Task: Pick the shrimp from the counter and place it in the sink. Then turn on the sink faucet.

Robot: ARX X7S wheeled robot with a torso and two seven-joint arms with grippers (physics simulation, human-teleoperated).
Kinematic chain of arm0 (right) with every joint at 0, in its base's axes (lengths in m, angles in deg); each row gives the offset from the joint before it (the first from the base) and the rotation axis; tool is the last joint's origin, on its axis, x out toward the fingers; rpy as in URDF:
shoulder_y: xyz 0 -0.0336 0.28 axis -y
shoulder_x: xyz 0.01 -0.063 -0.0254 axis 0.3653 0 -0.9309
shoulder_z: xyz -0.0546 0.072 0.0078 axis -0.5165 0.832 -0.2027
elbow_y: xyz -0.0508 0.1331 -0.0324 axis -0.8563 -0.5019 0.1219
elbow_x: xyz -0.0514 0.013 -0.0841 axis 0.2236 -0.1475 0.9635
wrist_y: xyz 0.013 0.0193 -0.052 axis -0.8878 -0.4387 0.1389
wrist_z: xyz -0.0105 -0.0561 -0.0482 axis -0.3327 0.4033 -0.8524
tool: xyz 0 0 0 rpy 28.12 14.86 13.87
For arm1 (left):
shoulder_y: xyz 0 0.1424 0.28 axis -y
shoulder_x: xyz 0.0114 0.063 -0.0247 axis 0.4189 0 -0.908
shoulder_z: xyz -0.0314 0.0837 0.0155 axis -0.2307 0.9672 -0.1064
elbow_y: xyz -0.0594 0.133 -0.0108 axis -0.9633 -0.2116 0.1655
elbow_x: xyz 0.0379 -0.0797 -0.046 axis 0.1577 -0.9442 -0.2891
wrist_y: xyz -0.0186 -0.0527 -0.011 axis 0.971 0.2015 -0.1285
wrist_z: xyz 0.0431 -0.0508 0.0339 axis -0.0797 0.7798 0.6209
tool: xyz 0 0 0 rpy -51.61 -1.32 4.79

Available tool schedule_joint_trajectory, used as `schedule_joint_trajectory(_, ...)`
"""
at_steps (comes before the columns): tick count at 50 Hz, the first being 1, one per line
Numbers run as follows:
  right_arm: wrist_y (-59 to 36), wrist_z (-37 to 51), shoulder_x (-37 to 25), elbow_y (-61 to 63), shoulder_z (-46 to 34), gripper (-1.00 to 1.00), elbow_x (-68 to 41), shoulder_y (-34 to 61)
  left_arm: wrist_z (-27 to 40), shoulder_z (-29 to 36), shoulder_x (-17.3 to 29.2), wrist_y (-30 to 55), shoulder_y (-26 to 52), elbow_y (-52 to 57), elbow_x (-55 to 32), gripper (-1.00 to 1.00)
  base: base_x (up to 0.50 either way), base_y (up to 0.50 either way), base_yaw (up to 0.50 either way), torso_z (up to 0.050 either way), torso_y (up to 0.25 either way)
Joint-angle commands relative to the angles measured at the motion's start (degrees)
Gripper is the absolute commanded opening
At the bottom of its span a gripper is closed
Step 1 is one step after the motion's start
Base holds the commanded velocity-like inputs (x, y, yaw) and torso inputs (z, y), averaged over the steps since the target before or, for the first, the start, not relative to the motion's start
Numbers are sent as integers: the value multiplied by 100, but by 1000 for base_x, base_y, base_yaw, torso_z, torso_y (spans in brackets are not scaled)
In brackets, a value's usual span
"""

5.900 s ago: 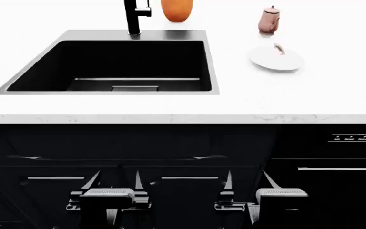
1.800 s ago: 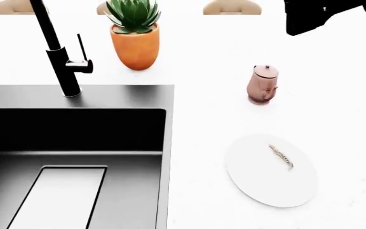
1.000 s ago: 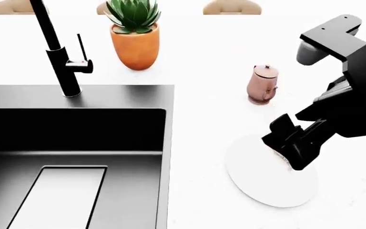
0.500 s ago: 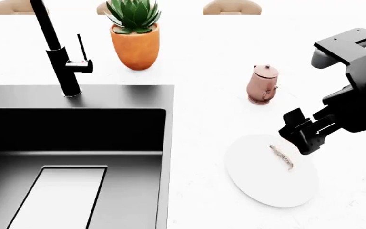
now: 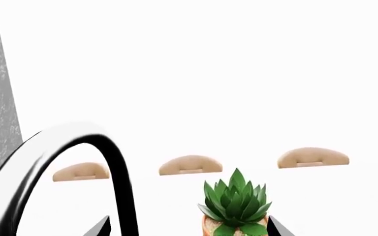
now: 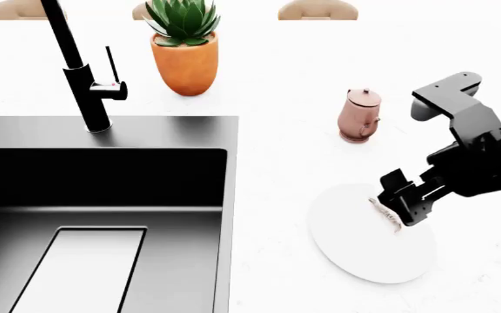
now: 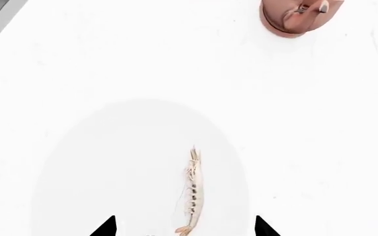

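The shrimp (image 6: 385, 212) is a thin tan sliver lying on a round white plate (image 6: 364, 251) on the white counter (image 6: 276, 169); it also shows in the right wrist view (image 7: 193, 194). My right gripper (image 6: 404, 202) hangs open just above the shrimp, its fingertips (image 7: 107, 227) wide apart on either side of it. The black sink (image 6: 102, 215) lies at the left, with the tall black faucet (image 6: 81, 72) behind it. The faucet's curved tube shows in the left wrist view (image 5: 120, 182). My left gripper (image 5: 187, 228) is open and empty; it is out of the head view.
An orange plant pot (image 6: 184, 62) stands beside the faucet and shows in the left wrist view (image 5: 236, 223). A small copper-pink kettle (image 6: 357, 116) stands behind the plate, close to the right arm; it also shows in the right wrist view (image 7: 300, 14).
The right arm came into view from the right, dipped over the plate, and now sits lower with its open fingers over the shrimp. The shrimp has not moved.
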Motion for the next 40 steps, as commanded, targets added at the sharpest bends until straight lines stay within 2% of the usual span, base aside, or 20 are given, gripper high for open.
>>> schedule_joint_trajectory(1,154,-302,-1,77,-137,100,302,-217,-1,8,35,-43,-64,19,-9,100,0,0,0,0,0)
schedule_joint_trajectory(40,669,-731,112,-72,-419,100,903,-606,-25,68,82,-151,-182,32,-27,100,0,0,0,0,0)
